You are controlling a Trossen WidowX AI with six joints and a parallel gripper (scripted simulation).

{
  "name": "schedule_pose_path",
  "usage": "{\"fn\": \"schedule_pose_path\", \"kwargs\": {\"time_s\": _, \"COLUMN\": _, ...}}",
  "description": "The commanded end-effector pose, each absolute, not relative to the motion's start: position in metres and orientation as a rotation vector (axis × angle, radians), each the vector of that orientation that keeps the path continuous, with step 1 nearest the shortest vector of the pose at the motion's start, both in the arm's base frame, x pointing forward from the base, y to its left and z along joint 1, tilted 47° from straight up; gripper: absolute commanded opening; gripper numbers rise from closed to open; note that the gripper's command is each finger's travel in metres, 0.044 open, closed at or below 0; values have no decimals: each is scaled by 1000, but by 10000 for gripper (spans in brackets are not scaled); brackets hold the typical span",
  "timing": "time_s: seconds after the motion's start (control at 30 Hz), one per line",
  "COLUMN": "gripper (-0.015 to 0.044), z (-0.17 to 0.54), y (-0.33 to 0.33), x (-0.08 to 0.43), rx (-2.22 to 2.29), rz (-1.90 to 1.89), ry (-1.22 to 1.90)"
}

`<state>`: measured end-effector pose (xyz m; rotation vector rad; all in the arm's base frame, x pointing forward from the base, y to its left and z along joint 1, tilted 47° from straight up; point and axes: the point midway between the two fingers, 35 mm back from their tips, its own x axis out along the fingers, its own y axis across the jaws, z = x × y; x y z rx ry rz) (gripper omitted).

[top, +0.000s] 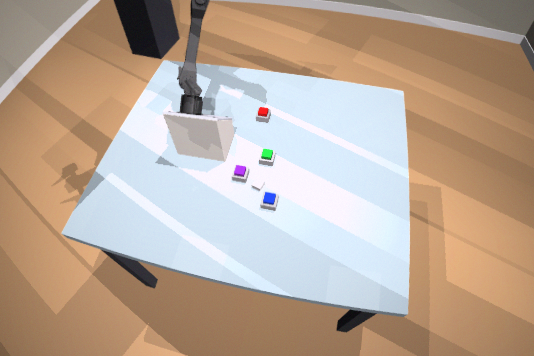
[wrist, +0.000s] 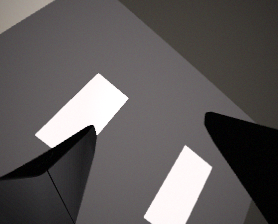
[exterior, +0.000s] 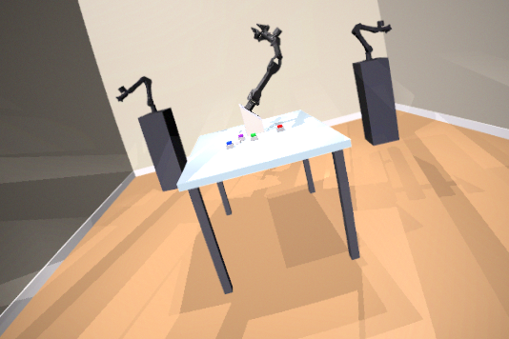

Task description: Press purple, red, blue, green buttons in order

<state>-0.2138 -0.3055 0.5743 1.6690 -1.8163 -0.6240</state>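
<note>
The purple button [top: 240,171] [exterior: 240,136], red button [top: 263,112] [exterior: 280,127], blue button [top: 269,198] [exterior: 229,143] and green button [top: 267,154] [exterior: 254,135] sit in pale housings on the table. Green is between red and blue, with purple beside it. All four caps stand up. My gripper [exterior: 254,32] [wrist: 150,124] is open and empty. It is raised high above the table, far from every button. The wrist view shows its two dark fingers apart against the grey ceiling; no button shows there.
A large pale wedge-shaped box [top: 197,135] [exterior: 252,121] stands at the arm's base, left of the buttons in the top view. A small white piece [top: 258,185] lies between purple and blue. The exterior view shows two other arms on dark pedestals [exterior: 159,146] [exterior: 376,98] beyond the table.
</note>
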Motion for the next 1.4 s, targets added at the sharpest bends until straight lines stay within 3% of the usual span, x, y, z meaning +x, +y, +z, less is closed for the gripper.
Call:
{"fn": "schedule_pose_path", "kwargs": {"time_s": 0.0, "gripper": 400, "z": 573, "y": -307, "x": -213, "rx": 1672, "rz": -627, "ry": -1813}}
{"fn": "schedule_pose_path", "kwargs": {"time_s": 0.37, "gripper": 400, "z": 461, "y": -406, "x": -164, "rx": 1823, "rz": -894, "ry": -1400}}
{"fn": "schedule_pose_path", "kwargs": {"time_s": 0.77, "gripper": 400, "z": 296, "y": -475, "x": -19, "rx": 1845, "rz": -1060, "ry": -589}}
{"fn": "schedule_pose_path", "kwargs": {"time_s": 1.07, "gripper": 400, "z": 180, "y": -451, "x": 105, "rx": 1704, "rz": -963, "ry": 48}}
{"fn": "schedule_pose_path", "kwargs": {"time_s": 1.37, "gripper": 400, "z": 72, "y": -359, "x": 209, "rx": 1429, "rz": -662, "ry": 659}}
